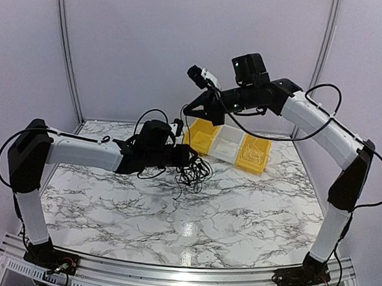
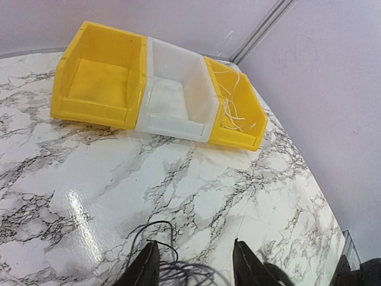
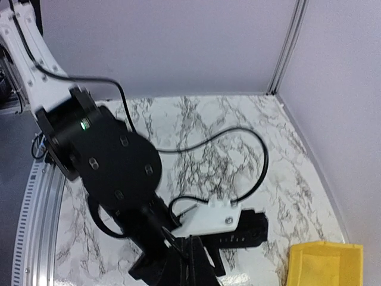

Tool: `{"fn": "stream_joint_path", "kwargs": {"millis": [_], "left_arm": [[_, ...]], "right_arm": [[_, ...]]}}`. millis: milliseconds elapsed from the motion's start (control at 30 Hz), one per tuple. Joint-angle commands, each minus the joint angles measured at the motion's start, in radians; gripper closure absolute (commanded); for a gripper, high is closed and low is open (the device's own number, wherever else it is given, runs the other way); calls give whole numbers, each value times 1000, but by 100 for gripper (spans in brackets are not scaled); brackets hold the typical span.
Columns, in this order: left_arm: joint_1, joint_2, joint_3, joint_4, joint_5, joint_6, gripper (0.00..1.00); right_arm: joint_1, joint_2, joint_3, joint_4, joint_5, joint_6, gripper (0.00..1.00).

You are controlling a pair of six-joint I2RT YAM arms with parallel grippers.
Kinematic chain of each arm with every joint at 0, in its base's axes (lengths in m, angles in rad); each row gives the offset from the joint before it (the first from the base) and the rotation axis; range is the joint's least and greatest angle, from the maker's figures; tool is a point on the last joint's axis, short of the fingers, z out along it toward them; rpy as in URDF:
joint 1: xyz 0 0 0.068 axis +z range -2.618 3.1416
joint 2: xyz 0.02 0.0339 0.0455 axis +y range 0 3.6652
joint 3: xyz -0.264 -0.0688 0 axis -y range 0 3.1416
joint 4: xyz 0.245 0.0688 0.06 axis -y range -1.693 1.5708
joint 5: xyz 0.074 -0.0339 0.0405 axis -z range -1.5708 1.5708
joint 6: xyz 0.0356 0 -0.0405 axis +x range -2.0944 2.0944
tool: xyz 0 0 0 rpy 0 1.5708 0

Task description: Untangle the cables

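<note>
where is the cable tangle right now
In the top view the cables sit near the middle of the marble table, at the tip of the left tool, just in front of the leftmost yellow bin.

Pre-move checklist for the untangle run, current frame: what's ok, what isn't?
1. left tool open: ok, fingers apart with strands of the cables between them.
2. right tool shut: ok, raised above the table.
3. Strand gripped in right tool: cannot tell, wire too thin against the dark fingers.
4. cables separated: not ok, one tangle at the left tool.
5. Tangle apart from the bins: ok in the left wrist view.
</note>
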Motion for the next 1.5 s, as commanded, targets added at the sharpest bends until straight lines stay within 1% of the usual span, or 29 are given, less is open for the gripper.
{"fn": "stream_joint_path", "kwargs": {"millis": [0, 100, 267, 433, 467, 533, 600, 700, 767, 900, 1067, 1233, 1467], "left_arm": [[-2, 100, 6, 83, -60, -56, 59], [-2, 158, -29, 94, -30, -82, 64], [-2, 182, -132, 105, -3, -106, 70], [-1, 144, -243, 107, 25, -98, 74], [-1, 131, -262, 107, 25, -97, 74], [-1, 100, -296, 107, 28, -95, 73], [-3, 54, -331, 107, 27, -94, 69], [-3, -49, -392, 106, 8, -87, 63], [-3, -115, -428, 104, -15, -83, 60], [-4, -226, -488, 86, -60, -84, 58], [-3, -315, -516, 48, -84, -87, 55], [-3, -370, -521, 10, -110, -83, 54], [-3, -405, -528, -29, -129, -85, 53]], "right_arm": [[6, 7, 250, -57, -75, 121, 100], [4, 0, 397, -24, -66, 200, 100], [-21, -73, 397, 129, 4, 296, 100], [-91, -74, 431, 235, 4, 448, 100], [-102, -72, 438, 242, 10, 452, 100], [-115, -74, 433, 230, 38, 421, 100], [-139, -83, 395, 216, 63, 358, 100], [-191, -121, 262, 245, 92, 305, 100], [-216, -145, 179, 271, 110, 273, 100], [-264, -157, 57, 313, 133, 245, 100], [-321, -135, -49, 344, 137, 221, 100], [-361, -86, -92, 356, 150, 179, 100], [-386, -14, -117, 381, 174, 145, 100]]}}
